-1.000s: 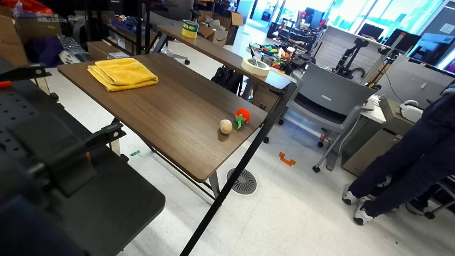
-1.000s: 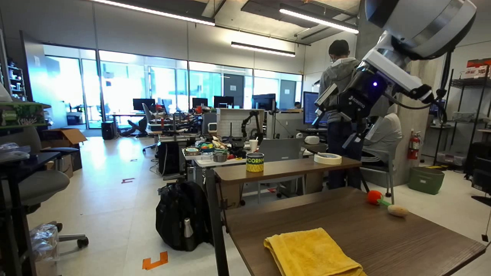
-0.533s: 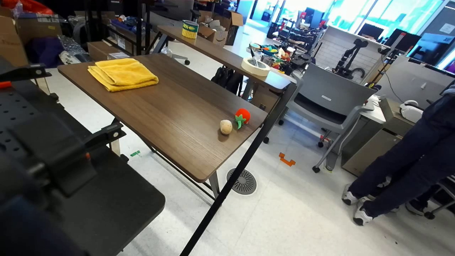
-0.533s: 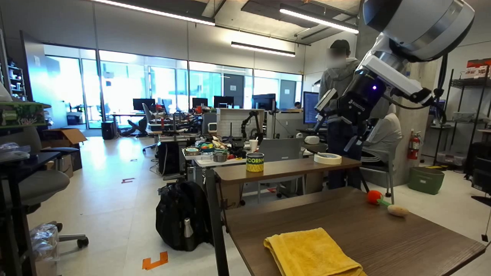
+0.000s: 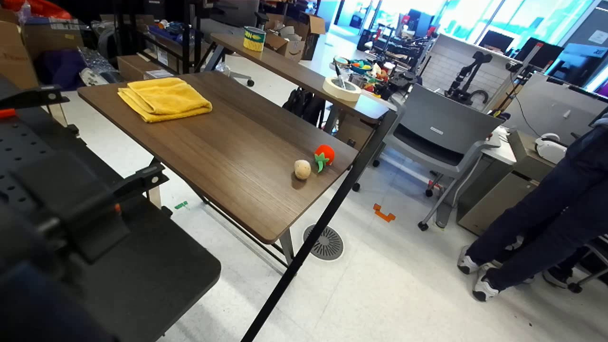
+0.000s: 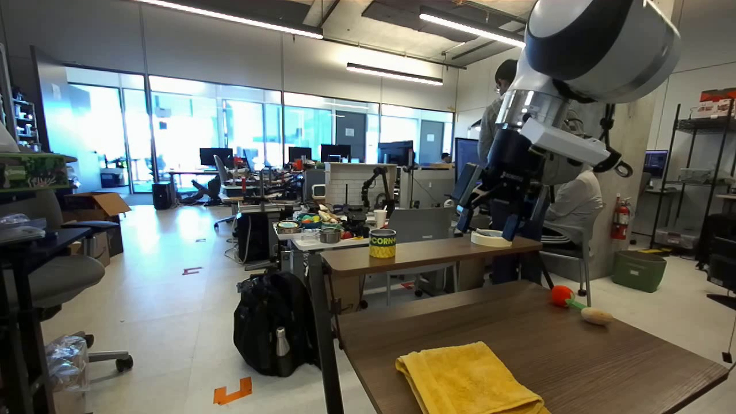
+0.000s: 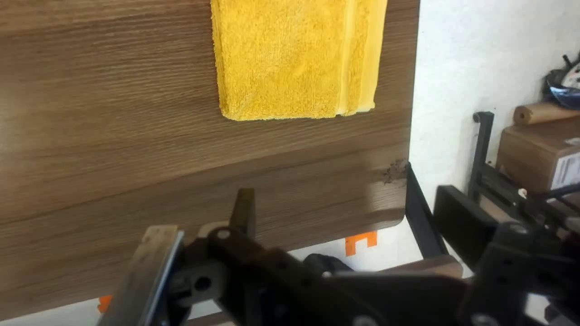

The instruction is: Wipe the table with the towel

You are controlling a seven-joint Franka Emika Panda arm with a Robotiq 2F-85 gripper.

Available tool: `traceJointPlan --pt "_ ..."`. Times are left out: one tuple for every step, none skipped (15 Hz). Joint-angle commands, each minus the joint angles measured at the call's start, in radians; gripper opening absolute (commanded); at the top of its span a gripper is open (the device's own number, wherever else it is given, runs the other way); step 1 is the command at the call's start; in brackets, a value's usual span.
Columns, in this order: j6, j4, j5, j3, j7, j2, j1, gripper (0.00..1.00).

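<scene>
— Where's the towel?
— Folded flat on the table, close to one short end; the red tomato and beige ball sit towards the opposite end.
— Which way does it point?
— In the wrist view, the pale band along one side faces that short end, roughly parallel with it. In an exterior view the long axis seems to run across the table, but it's nearly square, so I can't be certain.
— And the tool?
— In the air, apart from the towel, jaws spread wide with nothing between them.

Towel yellow; table brown, grained; pincer seemingly black.
</scene>
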Motion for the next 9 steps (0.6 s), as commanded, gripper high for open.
traceJointPlan --pt "0.054 0.066 -0.127 -0.002 -0.077 0.084 0.008 1.00" --pt "0.077 0.067 -0.043 0.060 -0.151 0.092 -0.045 1.00" --pt "0.044 0.033 -0.083 0.020 -0.054 0.059 -0.005 1.00" --pt "0.058 0.041 -0.076 0.033 -0.086 0.074 -0.017 1.00" --pt "0.062 0.048 -0.074 0.041 -0.103 0.083 -0.026 1.00" --pt "0.062 0.053 -0.073 0.045 -0.112 0.087 -0.032 1.00" --pt "0.062 0.056 -0.073 0.046 -0.117 0.088 -0.035 1.00" --pt "0.062 0.058 -0.073 0.046 -0.118 0.088 -0.035 1.00" --pt "0.045 0.049 -0.084 0.031 -0.108 0.087 -0.037 1.00"
